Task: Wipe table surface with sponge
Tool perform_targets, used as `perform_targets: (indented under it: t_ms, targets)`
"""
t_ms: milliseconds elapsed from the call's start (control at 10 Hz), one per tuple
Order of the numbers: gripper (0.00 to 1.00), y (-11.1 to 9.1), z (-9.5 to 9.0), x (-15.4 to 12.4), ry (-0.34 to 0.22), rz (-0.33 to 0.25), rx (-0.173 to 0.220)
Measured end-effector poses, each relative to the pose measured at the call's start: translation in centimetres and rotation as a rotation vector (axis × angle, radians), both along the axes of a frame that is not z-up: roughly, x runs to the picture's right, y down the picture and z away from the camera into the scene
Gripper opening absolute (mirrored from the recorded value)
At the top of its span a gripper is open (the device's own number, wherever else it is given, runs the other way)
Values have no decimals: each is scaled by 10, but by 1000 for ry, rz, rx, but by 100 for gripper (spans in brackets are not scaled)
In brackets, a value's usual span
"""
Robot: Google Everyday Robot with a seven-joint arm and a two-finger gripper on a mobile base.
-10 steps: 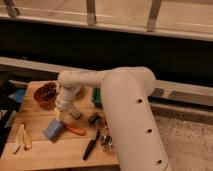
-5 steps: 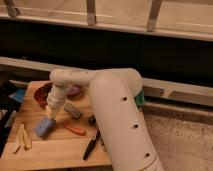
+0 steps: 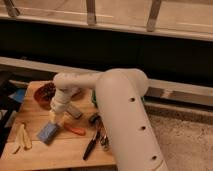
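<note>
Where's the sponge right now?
Camera view: sponge is held in the gripper, over the table surface, front-left, between the yellow strips and the orange carrot-like item.

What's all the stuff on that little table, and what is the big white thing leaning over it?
table surface: one, light-brown wood, lower left.
sponge: one, light blue, held in the claw.
bowl: one, reddish, dark contents, back left of the table.
orange item: one, carrot-like, right of the sponge.
pale yellow pieces: a couple, near the table's left edge.
dark flat block: one, grey, beside the arm's wrist.
black-handled tool: one, front right.
green object: one, mostly hidden behind the arm.
robot arm: one, white, reaching in from the right.
claw: one, pointing down, holding the sponge.
</note>
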State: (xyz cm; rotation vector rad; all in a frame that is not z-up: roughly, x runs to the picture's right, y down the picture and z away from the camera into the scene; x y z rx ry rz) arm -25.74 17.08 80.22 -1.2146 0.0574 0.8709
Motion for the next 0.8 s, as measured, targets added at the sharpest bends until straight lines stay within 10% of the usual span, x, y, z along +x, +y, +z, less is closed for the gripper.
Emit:
perform_targets:
  t_ms: [400,800]
  targets:
    - [0,-27,14,21,49,39,28]
    - [0,-50,13,-32,-22,27,67]
